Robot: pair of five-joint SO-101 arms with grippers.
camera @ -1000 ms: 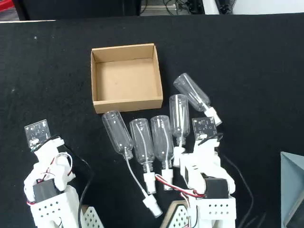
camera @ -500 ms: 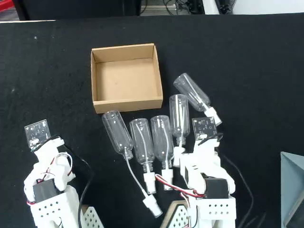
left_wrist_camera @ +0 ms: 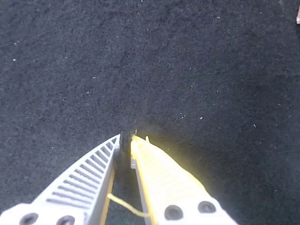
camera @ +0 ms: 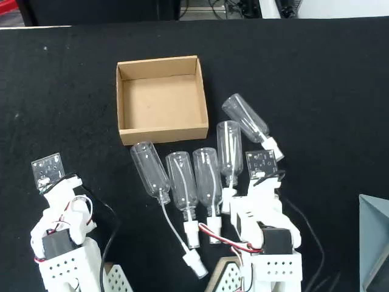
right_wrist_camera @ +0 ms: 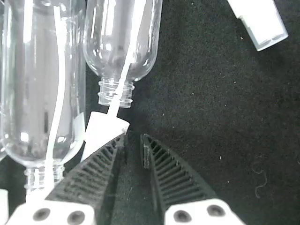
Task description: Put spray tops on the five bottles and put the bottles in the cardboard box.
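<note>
The right hand (right_wrist_camera: 134,140), fingers a narrow gap apart, sits over the black desk (right_wrist_camera: 211,93), one fingertip touching a white spray top (right_wrist_camera: 101,131) whose tube enters the clear bottle (right_wrist_camera: 124,33) just beyond.

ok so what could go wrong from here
1. The bottles lie packed side by side, so grabbing one could roll its neighbours.
2. The spray top beside the right gripper sits off its bottle's neck with only its tube inside. A push could bend the tube or pull it out.
</note>
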